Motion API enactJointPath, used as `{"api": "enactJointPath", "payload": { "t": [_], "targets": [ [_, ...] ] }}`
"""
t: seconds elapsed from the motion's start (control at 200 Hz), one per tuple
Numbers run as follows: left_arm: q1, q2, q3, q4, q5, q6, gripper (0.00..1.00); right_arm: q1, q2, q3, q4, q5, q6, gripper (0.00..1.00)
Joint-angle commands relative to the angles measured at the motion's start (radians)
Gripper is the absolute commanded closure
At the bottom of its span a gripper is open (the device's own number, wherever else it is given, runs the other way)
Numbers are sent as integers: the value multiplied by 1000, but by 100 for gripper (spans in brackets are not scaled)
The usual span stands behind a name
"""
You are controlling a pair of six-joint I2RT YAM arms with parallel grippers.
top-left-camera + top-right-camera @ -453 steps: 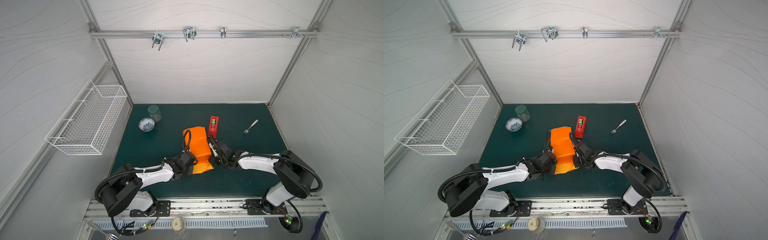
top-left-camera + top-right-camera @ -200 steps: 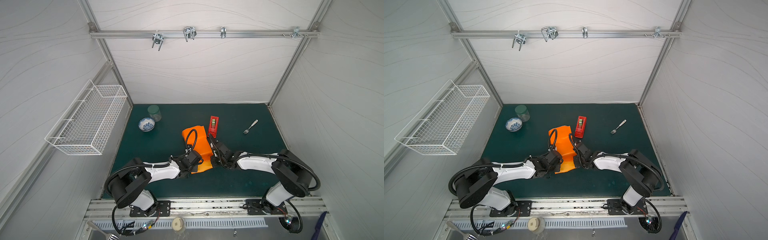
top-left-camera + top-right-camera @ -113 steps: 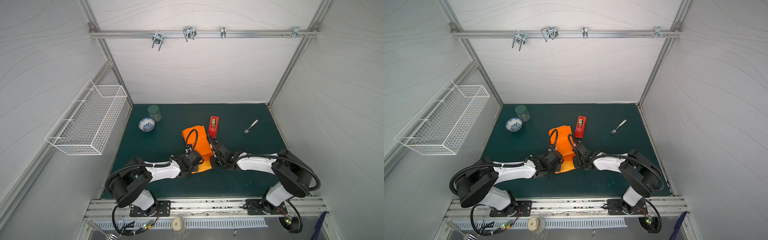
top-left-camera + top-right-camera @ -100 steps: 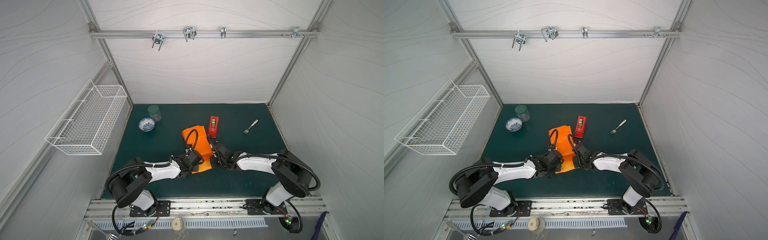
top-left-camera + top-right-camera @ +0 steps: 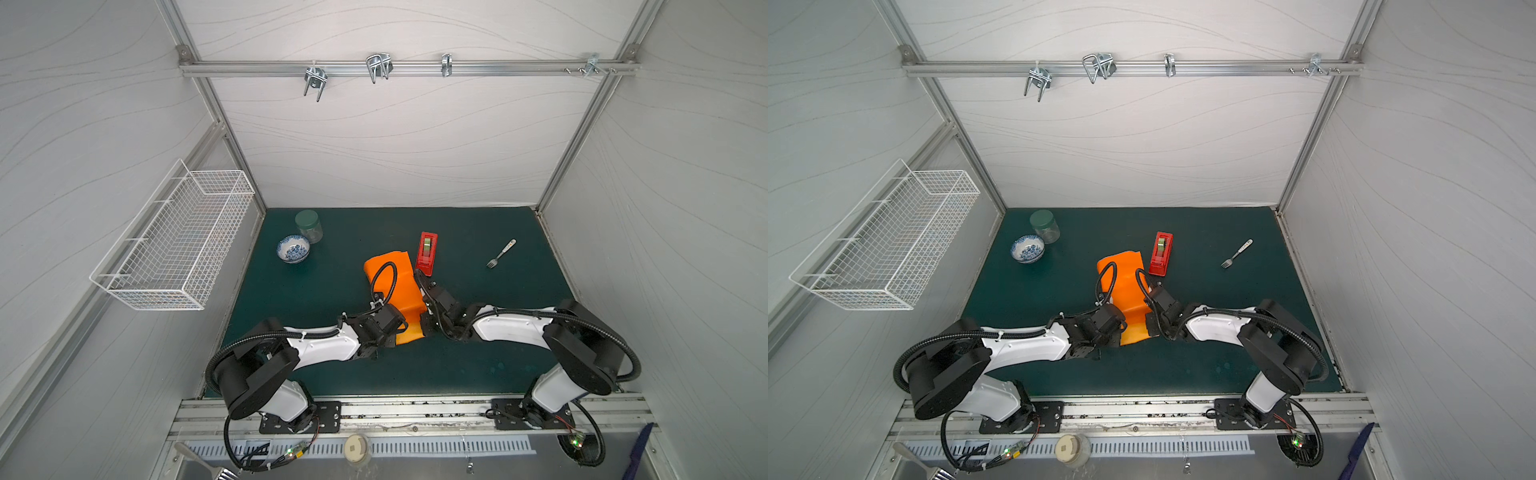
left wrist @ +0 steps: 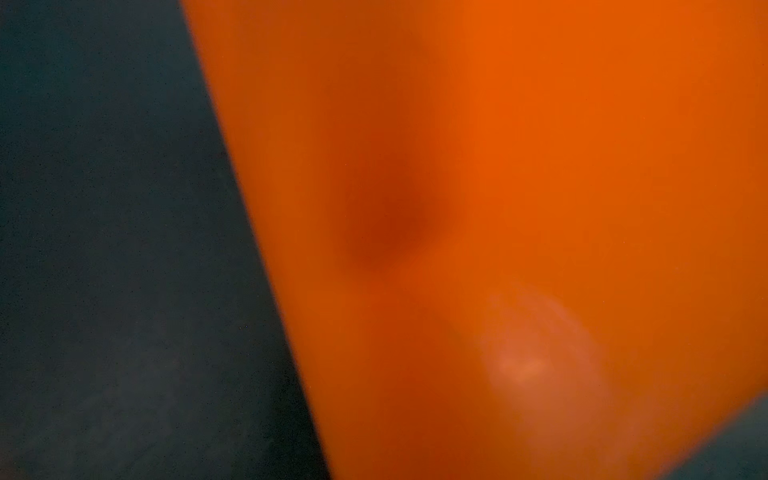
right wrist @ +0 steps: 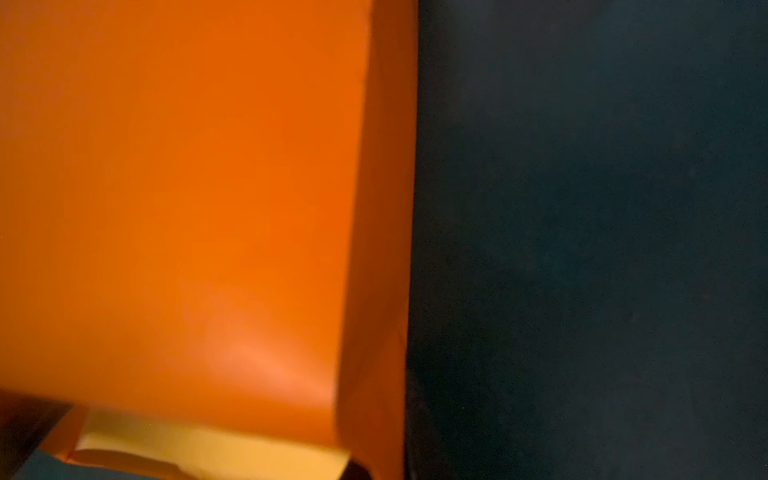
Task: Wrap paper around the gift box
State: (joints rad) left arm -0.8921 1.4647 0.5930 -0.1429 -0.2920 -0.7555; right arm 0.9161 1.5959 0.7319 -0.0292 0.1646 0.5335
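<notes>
We see paper [image 5: 392, 286] folded over into long orange bundle mid-mat [image 5: 316, 291]. Red tape dispenser [image 5: 427, 252] sits just beside its far right corner. Left gripper [image 5: 400, 330] is at bundle's near left side, right gripper [image 5: 424, 325] at near right side, paper between them. Both sets of jaws closed. Fingers hidden, so we cannot tell whether either pinches paper. Gift box [image 7: 216, 451] mostly covered; yellowish end peeks from under paper's edge in right wrist view.

One orange paper sheet [image 5: 395, 286], one red tape dispenser [image 5: 427, 253], one fork [image 5: 500, 254], one patterned bowl [image 5: 293, 248], one lidded jar [image 5: 309, 225], one wire basket [image 5: 174, 245] at left, two robot arms [image 5: 328, 349] [image 5: 511, 328]
</notes>
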Motion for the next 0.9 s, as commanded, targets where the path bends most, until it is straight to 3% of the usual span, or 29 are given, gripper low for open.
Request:
{"api": "enactJointPath", "payload": {
  "t": [0.0,0.13,0.335,0.44,0.785,0.895],
  "targets": [
    [-5,23,22,-49,-24,-8,97,16,-20,-16,-10,4,27,92],
    [-6,20,18,-38,-20,-8,100,17,-31,-20,-12,18,31,91],
    [-5,31,15,-32,-15,-9,100,-7,-77,-26,-52,30,2,74],
    [-6,28,14,-33,-15,-8,100,-21,-86,-34,-53,9,-2,71],
    [-6,31,19,-36,-18,-6,100,-37,-40,-40,-23,-18,-12,92],
    [-6,28,18,-35,-19,-10,100,-36,-43,-38,-30,-26,-12,91]
  ]
}}
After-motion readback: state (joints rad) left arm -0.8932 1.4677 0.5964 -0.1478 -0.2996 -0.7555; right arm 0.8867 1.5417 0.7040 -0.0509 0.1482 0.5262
